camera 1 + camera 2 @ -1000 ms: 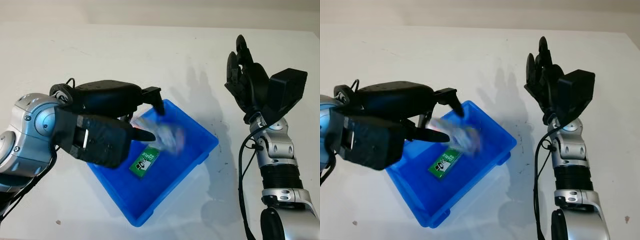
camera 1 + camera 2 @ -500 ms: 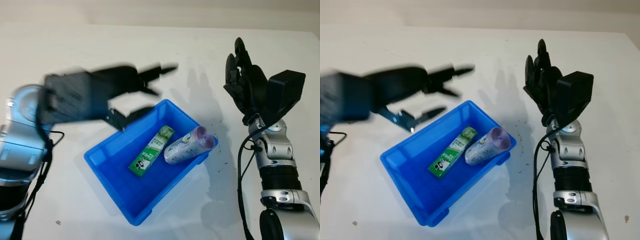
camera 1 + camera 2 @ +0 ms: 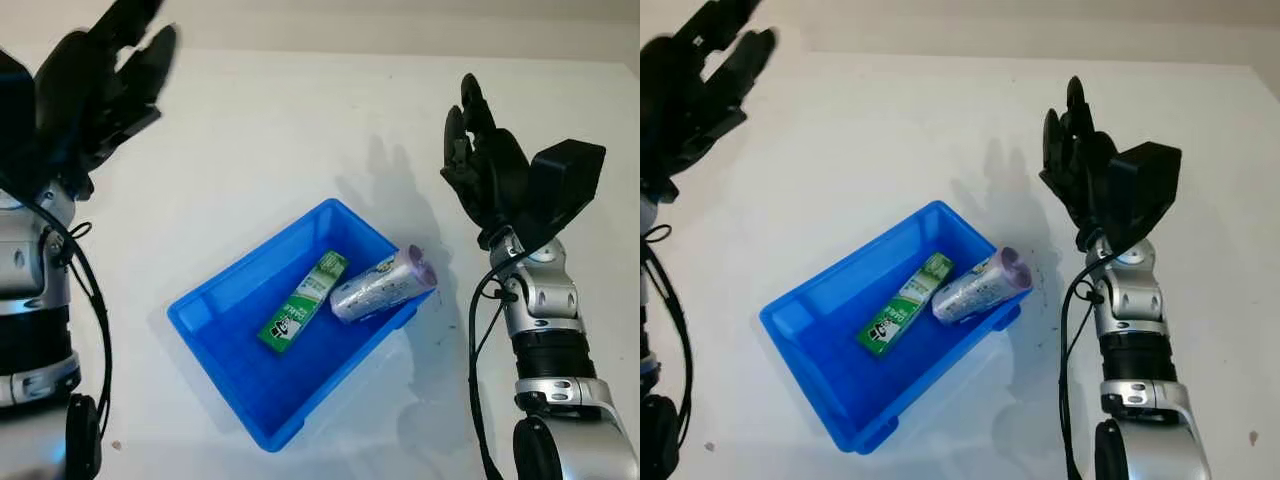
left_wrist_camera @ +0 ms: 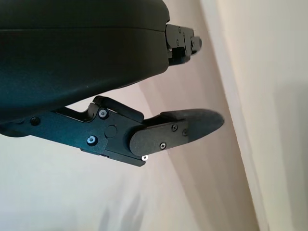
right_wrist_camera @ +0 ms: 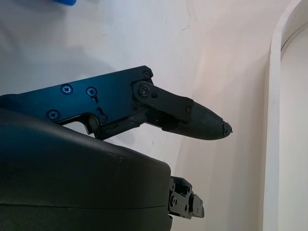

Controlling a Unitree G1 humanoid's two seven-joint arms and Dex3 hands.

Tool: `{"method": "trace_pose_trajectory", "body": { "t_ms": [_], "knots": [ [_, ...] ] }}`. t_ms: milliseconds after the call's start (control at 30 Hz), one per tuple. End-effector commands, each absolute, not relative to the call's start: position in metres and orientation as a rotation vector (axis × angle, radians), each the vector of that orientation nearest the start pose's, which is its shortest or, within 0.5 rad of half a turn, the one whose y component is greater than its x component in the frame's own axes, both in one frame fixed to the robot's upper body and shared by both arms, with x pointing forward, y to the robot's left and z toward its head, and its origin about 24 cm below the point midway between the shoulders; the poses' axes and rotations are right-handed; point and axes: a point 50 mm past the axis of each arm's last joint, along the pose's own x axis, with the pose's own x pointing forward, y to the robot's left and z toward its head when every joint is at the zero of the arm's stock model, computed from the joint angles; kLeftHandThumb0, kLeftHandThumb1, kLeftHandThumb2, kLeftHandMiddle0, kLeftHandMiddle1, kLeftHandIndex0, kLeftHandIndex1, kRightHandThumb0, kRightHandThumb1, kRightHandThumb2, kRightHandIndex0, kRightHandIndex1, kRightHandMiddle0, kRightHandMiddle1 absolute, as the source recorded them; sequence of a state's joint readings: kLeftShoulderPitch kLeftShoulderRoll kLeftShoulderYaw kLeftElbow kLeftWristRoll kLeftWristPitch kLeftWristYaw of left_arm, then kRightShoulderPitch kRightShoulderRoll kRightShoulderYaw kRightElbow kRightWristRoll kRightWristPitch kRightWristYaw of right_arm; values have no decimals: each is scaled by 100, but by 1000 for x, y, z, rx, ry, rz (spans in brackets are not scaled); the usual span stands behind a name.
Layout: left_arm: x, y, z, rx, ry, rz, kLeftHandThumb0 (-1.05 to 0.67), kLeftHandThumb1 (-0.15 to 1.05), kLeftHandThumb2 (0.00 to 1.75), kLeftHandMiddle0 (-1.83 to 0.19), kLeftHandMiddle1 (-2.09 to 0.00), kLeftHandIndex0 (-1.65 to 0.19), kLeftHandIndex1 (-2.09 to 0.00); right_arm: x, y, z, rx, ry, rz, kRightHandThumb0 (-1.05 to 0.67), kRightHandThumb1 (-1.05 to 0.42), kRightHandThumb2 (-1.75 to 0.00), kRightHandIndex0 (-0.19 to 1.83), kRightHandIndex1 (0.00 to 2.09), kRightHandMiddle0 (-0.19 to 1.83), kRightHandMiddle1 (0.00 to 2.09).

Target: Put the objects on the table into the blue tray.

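The blue tray (image 3: 240,385) stands on the white table (image 3: 260,130), near its front edge and about midway between the two arms, turned so that one corner points to the front. Inside it lie two things. The green packet (image 3: 303,300) lies flat on the tray floor, near the middle, with its long side going toward the far corner of the tray. Just beside it, on the right, lies the silver tube with a purple cap (image 3: 383,285). Its body is inside the tray and its purple end leans on the tray's right rim and reaches a little over it. The packet and the tube are very near; I cannot tell if they touch.

The right hand (image 3: 480,165) is raised above the right part of the table, well apart from the tray, beyond its right corner. It holds nothing and it is open, fingers pointing up and away.

The left hand (image 3: 95,85) is raised over the far left corner of the table, also well apart from the tray. It is open too and holds nothing.
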State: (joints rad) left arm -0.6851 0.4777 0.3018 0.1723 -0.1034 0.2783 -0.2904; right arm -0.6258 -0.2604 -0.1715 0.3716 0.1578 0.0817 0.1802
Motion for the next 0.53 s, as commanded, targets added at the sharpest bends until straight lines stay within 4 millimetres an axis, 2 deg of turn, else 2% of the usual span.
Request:
{"method": "trace_pose_trajectory", "body": {
  "t_ms": [0, 133, 300, 500],
  "knots": [
    [346, 265, 223, 217, -283, 18, -71, 105, 66, 14, -3, 15, -2, 361, -196, 157, -36, -216, 95, -65, -105, -72, -19, 0, -19, 0],
    [350, 273, 201, 237, -237, 53, -76, 105, 65, 15, -4, 14, -3, 361, -196, 157, -30, -219, 89, -65, -105, -73, -19, 0, -19, 0],
    [337, 272, 180, 212, -197, 22, -70, 105, 68, 19, -3, 17, -3, 361, -197, 154, 9, -213, 79, -65, -105, -74, -19, 0, -19, 0],
    [334, 266, 167, 187, -181, 40, -73, 105, 68, 18, -5, 17, -4, 361, -198, 152, 16, -207, 82, -66, -105, -72, -19, 0, -19, 0]
  ]
}}
